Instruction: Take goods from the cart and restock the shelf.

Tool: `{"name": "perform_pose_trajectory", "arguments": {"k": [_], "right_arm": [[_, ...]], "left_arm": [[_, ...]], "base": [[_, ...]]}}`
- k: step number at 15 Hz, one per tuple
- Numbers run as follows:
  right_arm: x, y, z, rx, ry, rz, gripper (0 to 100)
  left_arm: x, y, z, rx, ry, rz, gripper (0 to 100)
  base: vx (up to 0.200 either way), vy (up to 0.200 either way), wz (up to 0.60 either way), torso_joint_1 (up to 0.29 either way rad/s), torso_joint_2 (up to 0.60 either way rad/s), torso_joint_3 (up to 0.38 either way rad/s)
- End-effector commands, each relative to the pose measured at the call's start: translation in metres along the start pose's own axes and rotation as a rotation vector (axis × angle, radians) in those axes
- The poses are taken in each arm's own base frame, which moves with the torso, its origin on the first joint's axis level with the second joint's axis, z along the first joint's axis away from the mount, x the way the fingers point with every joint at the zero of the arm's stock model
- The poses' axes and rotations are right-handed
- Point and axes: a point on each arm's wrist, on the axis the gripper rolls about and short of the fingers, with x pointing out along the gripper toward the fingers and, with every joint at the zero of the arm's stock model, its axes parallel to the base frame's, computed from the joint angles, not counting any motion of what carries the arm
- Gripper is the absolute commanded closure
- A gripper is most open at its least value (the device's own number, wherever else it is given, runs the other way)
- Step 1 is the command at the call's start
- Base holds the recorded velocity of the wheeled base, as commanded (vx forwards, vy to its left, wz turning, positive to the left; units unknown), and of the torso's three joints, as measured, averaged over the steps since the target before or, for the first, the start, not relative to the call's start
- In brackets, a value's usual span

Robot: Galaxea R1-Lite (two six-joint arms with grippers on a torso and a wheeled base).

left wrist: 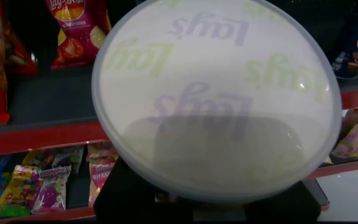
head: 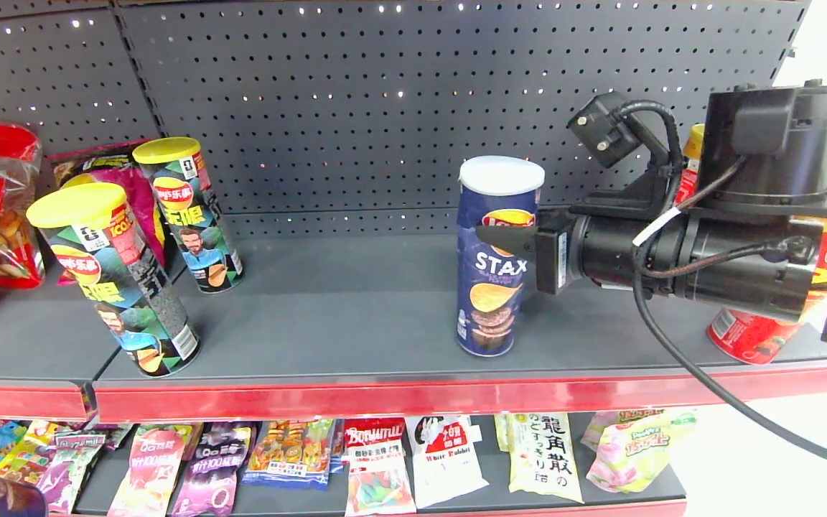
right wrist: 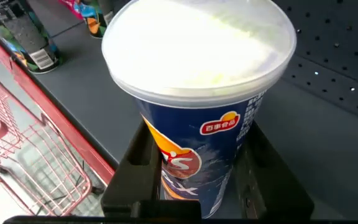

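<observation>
the blue can (head: 489, 309) stands upright on the grey shelf (head: 356, 309), right of centre in the head view. the right gripper (head: 501, 240) is clenched on its upper half from the side, so it looks placed but not yet let go. a translucent lid (left wrist: 216, 99) sits close before the left wrist camera; whether the left gripper grasps that can cannot be told. the red wire cart (right wrist: 23, 149) may hold more. the blue can is a smooth printed cylinder under a flat milky cap (right wrist: 197, 43); the shelf is matt metal.
</observation>
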Motion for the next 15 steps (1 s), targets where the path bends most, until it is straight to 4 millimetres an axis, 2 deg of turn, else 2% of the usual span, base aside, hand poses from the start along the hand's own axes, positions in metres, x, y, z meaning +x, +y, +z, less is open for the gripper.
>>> {"name": "perform_pose_trajectory", "arguments": {"k": [1, 7, 15], "right_arm": [[0.001, 0.002, -0.001, 0.0, 0.003, -0.007, 100], [0.004, 0.012, -0.003, 0.019, 0.012, 0.012, 100], [0.004, 0.024, -0.008, 0.028, 0.034, -0.07, 100]], "left_arm": [[0.0, 0.0, 0.0, 0.001, 0.002, 0.0, 100], [0.001, 0.0, -0.001, 0.0, 0.006, 0.0, 100], [0.002, 0.0, -0.004, 0.0, 0.016, -0.002, 100]], "base": [[0.0, 0.0, 0.0, 0.0, 0.0, 0.0], [0.0, 0.0, 0.0, 0.0, 0.0, 0.0], [0.0, 0.0, 0.0, 0.0, 0.0, 0.0]]}}
